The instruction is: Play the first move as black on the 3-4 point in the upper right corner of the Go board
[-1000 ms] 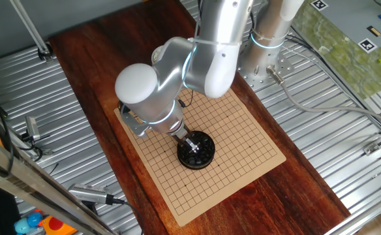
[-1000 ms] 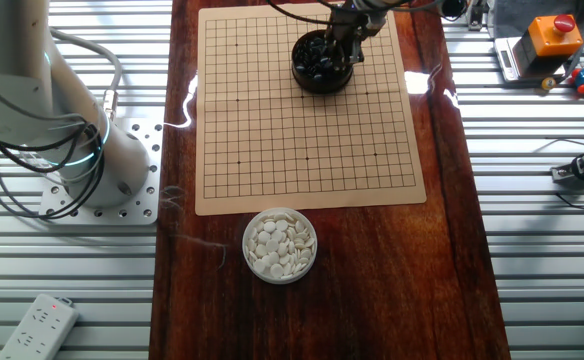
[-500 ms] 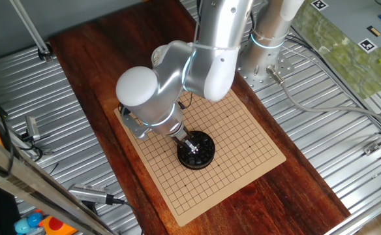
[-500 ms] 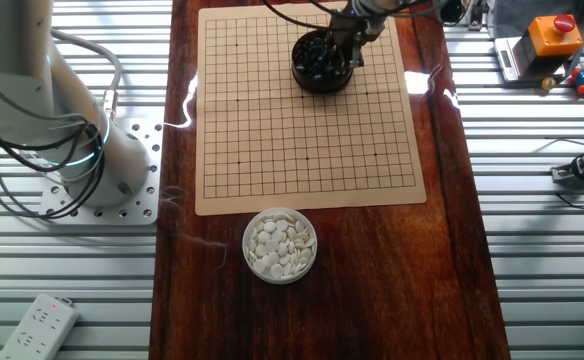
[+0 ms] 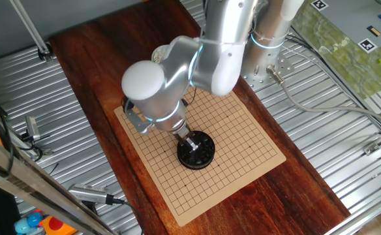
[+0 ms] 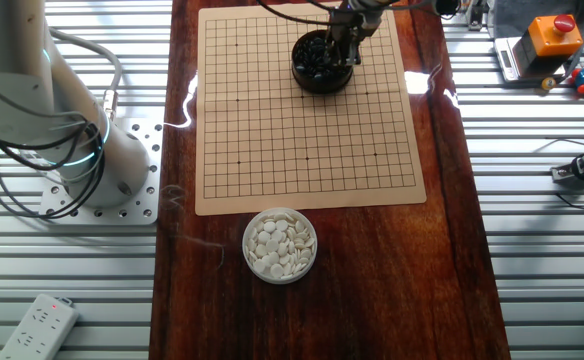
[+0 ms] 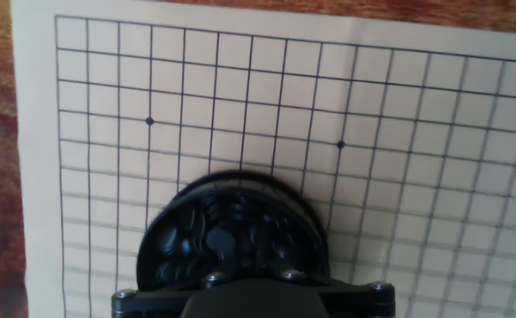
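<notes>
A black bowl (image 5: 196, 151) full of glossy black stones (image 7: 225, 231) stands on the tan Go board (image 5: 243, 134). It also shows in the other fixed view (image 6: 321, 63). My gripper (image 5: 191, 143) points down into the bowl among the stones, and it shows in the other fixed view (image 6: 341, 52) too. In the hand view the gripper (image 7: 249, 281) is a dark block at the bottom edge, its fingertips lost against the black stones. I cannot tell whether it holds a stone. The board's grid (image 7: 399, 106) shows no stones on its lines.
A white bowl of white stones (image 6: 280, 245) stands on the dark wooden tabletop (image 6: 442, 250) below the board's near edge (image 6: 302, 205). The arm's base (image 6: 102, 170) is at the left. A power strip (image 6: 37, 325) and an orange-topped device (image 6: 542, 35) lie on the metal slats.
The arm's big white joint has shifted slightly up and right. The fingers stay in the black bowl, shifted only a little.
</notes>
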You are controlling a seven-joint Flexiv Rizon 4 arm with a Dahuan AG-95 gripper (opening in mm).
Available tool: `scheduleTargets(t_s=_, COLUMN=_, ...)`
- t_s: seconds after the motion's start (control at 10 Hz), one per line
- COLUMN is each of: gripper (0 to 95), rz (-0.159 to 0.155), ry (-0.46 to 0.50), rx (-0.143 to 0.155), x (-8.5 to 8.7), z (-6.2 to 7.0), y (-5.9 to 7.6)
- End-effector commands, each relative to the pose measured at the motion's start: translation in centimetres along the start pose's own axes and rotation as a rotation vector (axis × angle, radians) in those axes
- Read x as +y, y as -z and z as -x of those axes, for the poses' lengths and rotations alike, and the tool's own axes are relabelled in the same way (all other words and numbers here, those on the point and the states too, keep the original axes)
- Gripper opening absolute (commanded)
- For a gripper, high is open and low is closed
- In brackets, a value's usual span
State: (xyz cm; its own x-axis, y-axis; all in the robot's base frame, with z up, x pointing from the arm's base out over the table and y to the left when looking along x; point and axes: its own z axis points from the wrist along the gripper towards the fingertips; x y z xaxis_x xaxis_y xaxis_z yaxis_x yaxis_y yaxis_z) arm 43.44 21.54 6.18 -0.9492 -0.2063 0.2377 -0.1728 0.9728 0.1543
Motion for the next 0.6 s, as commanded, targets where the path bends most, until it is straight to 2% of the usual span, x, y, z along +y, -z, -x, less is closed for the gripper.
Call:
scheduleTargets(t_s=0.1, gripper=0.0, rz=0.001, ry=-0.002, rx=0.006, x=-0.17, z=-0.05, y=0.31)
scheduleTargets(t_s=0.4, gripper=0.0, rz=0.006, ry=0.007, rx=0.015, x=-0.59, z=-0.39, y=1.05)
scheduleTargets(t_s=0.6, gripper=0.0, rz=0.01, ry=0.009, rx=0.033, x=-0.53, z=-0.38, y=1.3)
